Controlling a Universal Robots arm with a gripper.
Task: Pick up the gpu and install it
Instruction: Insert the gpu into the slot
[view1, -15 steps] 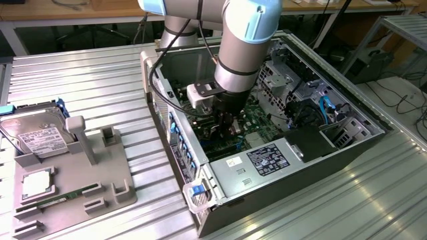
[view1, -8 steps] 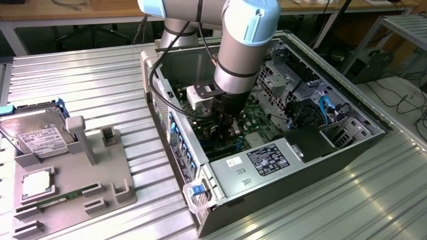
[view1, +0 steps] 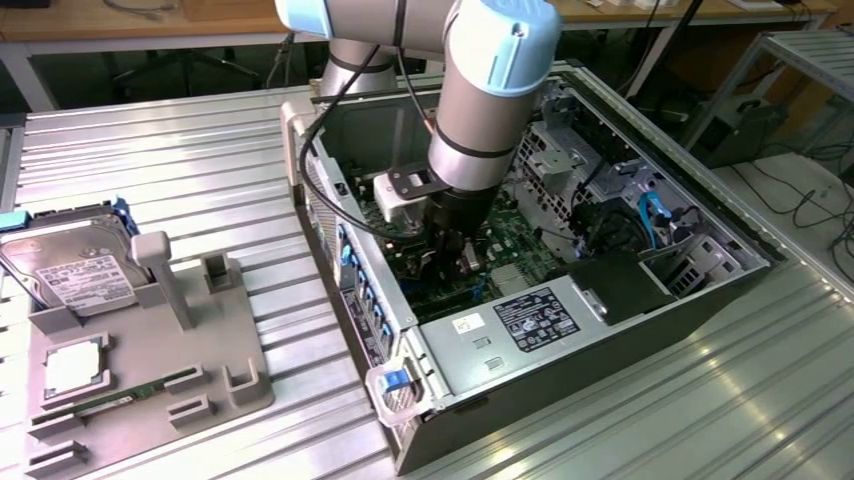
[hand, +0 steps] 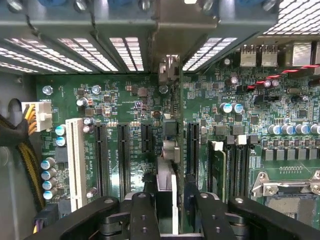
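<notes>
Exterior view first, taking the open computer case (view1: 561, 330) as the landmark. Far off to its side, toward the exterior view's left, a grey holder tray (view1: 147, 390) lies on the ribbed metal table (view1: 174, 160). The tray carries a silver hard drive (view1: 74, 270) with a white label, and nearer the camera a slim green memory stick (view1: 127, 397) sits in a slot. Beyond the case, wooden benches (view1: 160, 25) and trailing cables line the room. The robot arm (view1: 487, 90) reaches down into the case, and its gripper (view1: 454, 262) sits low over the green motherboard (view1: 514, 255). A silver power supply (view1: 534, 318) with a black label fills the case's near end. Past the case, toward the exterior view's right, stands a metal frame (view1: 801, 60) with cables on the floor.

Wrist view, inside the case: a white slot (hand: 76, 162) and black expansion slots (hand: 123, 160) run along the motherboard. The gpu (hand: 166, 192) stands on edge in line with one slot, its pale metal bracket up against the case's rear wall. The black fingers (hand: 145, 215) flank the card closely on both sides; whether they grip it or have just let go, I cannot tell.
</notes>
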